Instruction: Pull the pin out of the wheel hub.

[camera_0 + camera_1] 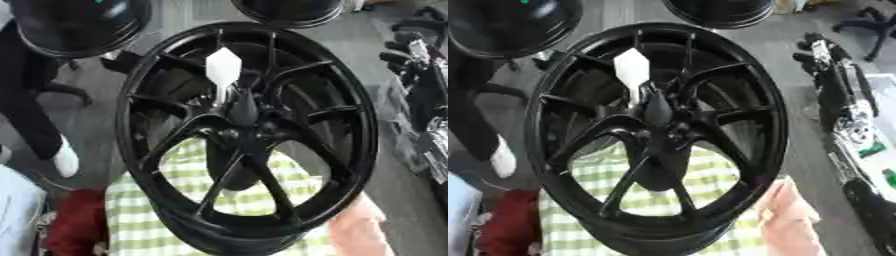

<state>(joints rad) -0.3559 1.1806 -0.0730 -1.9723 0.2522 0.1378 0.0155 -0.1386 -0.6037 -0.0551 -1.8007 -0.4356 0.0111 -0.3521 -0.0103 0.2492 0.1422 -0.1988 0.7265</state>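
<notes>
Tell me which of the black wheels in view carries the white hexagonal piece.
The big spoked wheel filling the centre: the white piece sits near its hub. The two at the top edge show none.

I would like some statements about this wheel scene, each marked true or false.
1. The wheel hub is black. True.
2. A white tag shows near the wheel's centre. True.
3. The cloth under the wheel is plain blue. False: it is green and white checked.
4. The wheel is the only round black thing in view. False: other black round things show at the top.
5. A robot hand grips the white tag. False: nothing grips it.
</notes>
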